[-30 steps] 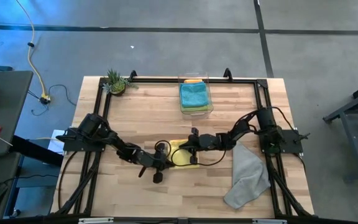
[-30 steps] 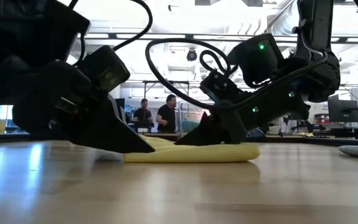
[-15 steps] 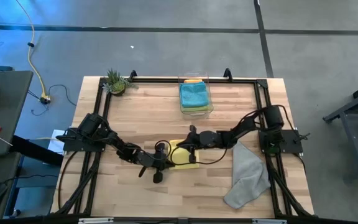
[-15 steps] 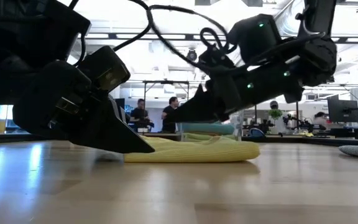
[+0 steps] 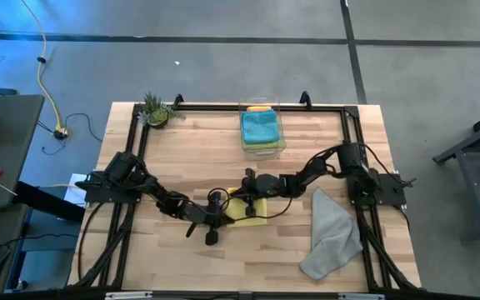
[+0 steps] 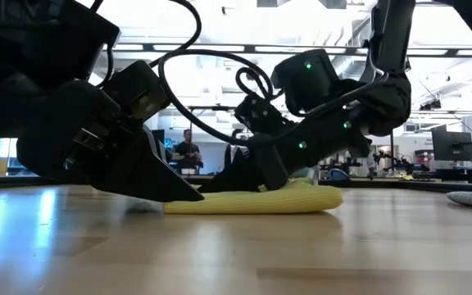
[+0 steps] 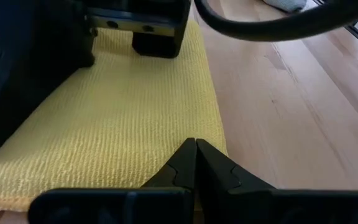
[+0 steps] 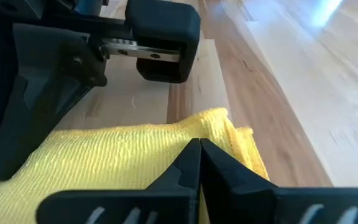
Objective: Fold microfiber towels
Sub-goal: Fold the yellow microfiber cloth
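Even overhead light fills the room; ceiling strip lights (image 6: pixel 244 49) above the left gripper (image 6: pixel 188 192) blow out to white glare. The table (image 6: pixel 236 246) below it gleams with soft reflections (sharp nowhere). Arms nearest the low camera are dark, blurred silhouettes. Faint shadows sit beneath the yellow towel (image 6: pixel 293 199).

2 black arms (image 5: pixel 157 196), looping black cables.

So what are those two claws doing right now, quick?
Left gripper: shut, tips pressed on the folded yellow microfiber towel, holding nothing.
Right gripper: shut, tips on the same towel, holding nothing.
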Controlling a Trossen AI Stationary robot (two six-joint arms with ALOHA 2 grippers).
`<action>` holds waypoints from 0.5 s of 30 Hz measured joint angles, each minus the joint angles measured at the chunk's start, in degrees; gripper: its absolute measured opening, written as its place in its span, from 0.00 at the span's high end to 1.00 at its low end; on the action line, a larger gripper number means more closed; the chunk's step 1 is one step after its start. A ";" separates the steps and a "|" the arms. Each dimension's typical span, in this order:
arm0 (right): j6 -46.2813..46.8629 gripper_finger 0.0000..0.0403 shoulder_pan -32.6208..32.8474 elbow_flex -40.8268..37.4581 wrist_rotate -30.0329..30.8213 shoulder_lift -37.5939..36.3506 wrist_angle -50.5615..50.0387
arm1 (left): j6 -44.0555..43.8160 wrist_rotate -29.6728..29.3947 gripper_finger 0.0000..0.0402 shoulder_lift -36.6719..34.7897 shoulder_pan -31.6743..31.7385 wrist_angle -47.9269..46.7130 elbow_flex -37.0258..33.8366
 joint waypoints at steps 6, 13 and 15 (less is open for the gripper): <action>-0.99 1.00 -0.83 0.07 0.10 0.55 0.56 | 0.03 -0.12 1.00 0.00 -0.61 -0.10 0.00; -3.06 1.00 -1.37 0.07 0.28 0.53 0.62 | 0.03 -0.56 1.00 0.04 -1.27 -0.16 -0.02; -3.32 1.00 -1.37 0.03 0.69 0.22 0.31 | 0.03 -0.56 1.00 0.04 -1.27 -0.17 -0.02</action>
